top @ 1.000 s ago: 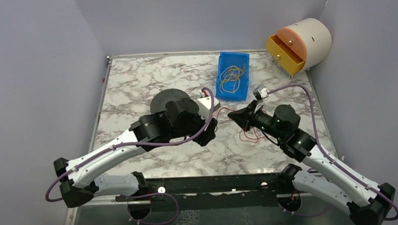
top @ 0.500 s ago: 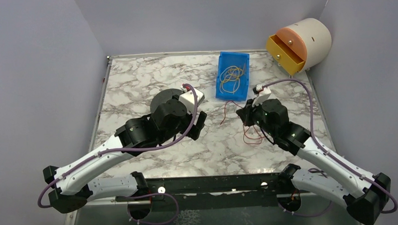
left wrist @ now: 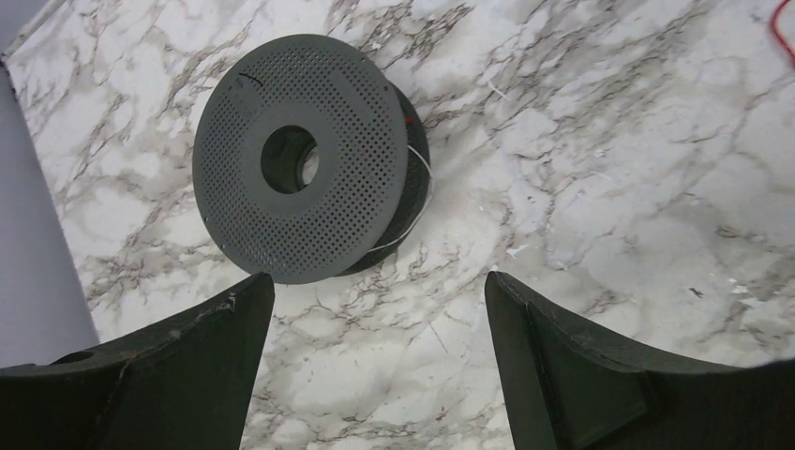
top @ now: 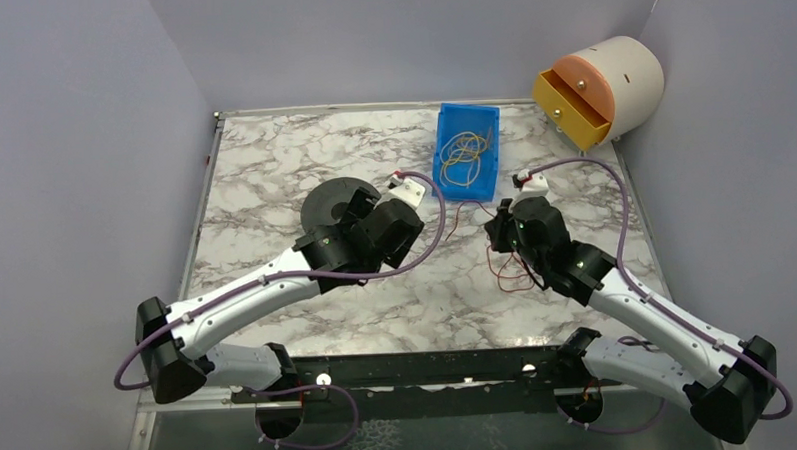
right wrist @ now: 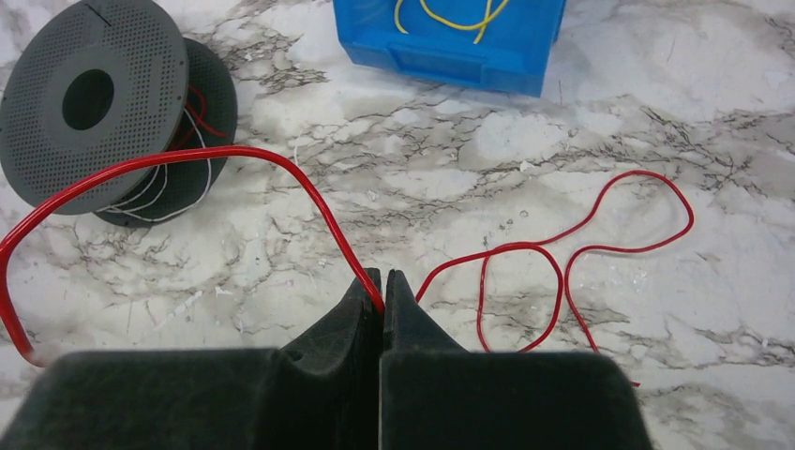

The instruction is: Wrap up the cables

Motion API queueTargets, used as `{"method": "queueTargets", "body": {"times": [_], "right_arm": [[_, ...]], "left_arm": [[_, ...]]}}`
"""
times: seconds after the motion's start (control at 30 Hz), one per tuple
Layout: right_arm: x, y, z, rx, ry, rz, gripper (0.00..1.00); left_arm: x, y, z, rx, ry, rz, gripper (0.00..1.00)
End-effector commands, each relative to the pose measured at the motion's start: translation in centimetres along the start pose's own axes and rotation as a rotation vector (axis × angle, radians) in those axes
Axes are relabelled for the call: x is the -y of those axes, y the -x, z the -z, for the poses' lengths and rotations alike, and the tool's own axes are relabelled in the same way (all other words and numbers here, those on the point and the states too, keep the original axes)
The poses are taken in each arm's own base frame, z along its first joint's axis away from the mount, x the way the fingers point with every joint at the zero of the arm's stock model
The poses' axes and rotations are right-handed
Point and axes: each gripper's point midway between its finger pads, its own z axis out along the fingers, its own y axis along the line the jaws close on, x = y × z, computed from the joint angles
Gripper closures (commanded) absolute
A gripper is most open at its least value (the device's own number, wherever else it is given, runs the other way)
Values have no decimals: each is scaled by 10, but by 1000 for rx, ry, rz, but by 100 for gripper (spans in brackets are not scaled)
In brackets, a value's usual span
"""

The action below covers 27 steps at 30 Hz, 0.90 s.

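- The left gripper [left wrist: 370, 292] has spread its jaws wide and holds nothing. It has swung back from mid-table to hover by the grey perforated plastic spool [left wrist: 300, 159].
- The right gripper [right wrist: 382, 281] stays clenched on the thin red cable [right wrist: 234, 153].
- That cable arcs from a free end to the pinch. Its loose loops lie on the marble table [right wrist: 422, 150] near the blue plastic bin [right wrist: 450, 58].

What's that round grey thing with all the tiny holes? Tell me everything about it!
The spool is dark grey and looks plastic: two round discs full of tiny holes, joined by a hub with a round hole through it. It rests on the marble table. A few thin white and red strands sit between its discs. No gripper touches it; the open left gripper hangs above.
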Motion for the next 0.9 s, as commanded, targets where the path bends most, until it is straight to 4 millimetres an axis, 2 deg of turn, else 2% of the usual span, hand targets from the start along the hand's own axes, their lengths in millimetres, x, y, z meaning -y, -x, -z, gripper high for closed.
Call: {"method": "queueTargets", "body": {"times": [0.0,0.2,0.37,0.57,0.73,0.87], "right_arm": [[13,0,1,12,-82,-81,99],[26,-17,3,6,-132,-159,99],[34,-29,3,-12,-173,-216,99],[35,-29,8,-1,-170,-240,99],[37,-28,12,22,-156,-253,99],[35,-27,15,25,-137,-254,99]], "left_arm": [[-16,-14,-20,-59,113,-39,15],[-22,-38,-54,-168,140,-47,15],[-28,-49,-78,-233,184,-82,14],[-23,-62,-102,-306,205,-132,15],[-29,-63,-120,-343,275,-186,16],[-31,-73,-134,-385,333,-229,17]]}}
